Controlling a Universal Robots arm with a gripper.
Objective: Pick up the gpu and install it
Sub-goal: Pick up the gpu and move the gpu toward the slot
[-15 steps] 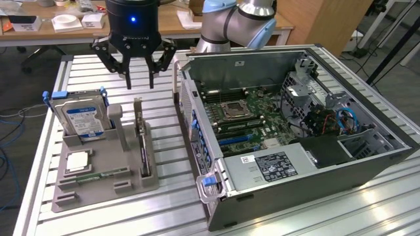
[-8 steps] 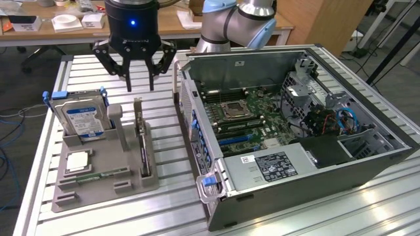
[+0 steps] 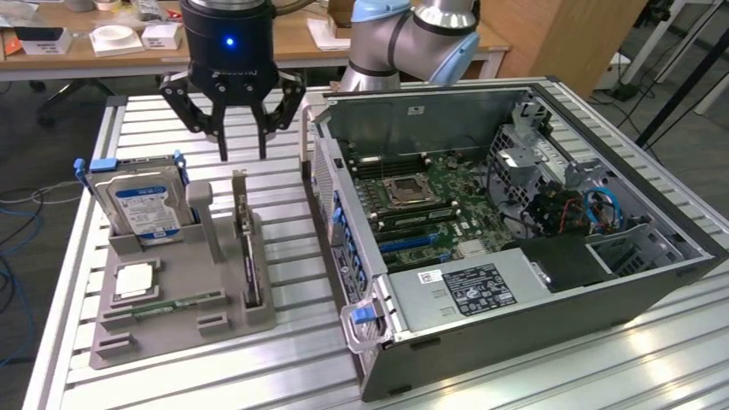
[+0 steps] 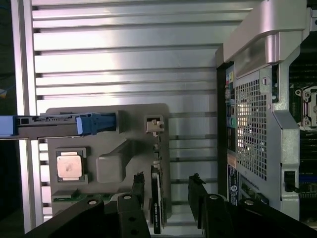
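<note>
1. At the exterior view's left, the grey holder (image 3: pixel 217 320) sits on the slatted table (image 3: pixel 148 120). The hard drive (image 3: pixel 142 203) stands upright in its far-left slot, and the processor chip (image 3: pixel 135 280) lies nearer.
2. The gpu (image 3: pixel 246 248) stands on edge in the holder's right-hand slot, bracket end at the far side. It is not lifted and nothing touches it.
3. The gripper (image 3: pixel 242 154) hangs over the far end of the holder, near the gpu's bracket end but apart from it. Its fingers are spread wide and hold nothing. In the wrist view the gpu (image 4: pixel 155 198) runs between the fingers (image 4: pixel 137 186), nearer to one of them, and the gripper (image 4: pixel 167 177) is clear of it.
4. At the exterior view's right, the computer case (image 3: pixel 547 329) lies open with the motherboard (image 3: pixel 422 205) exposed. Its blue slots (image 3: pixel 408 243) look unfilled.
5. Finding: you are at the start of the task. Only the approach is in hand. The grasp, the lift and the installation are not yet done.
</note>
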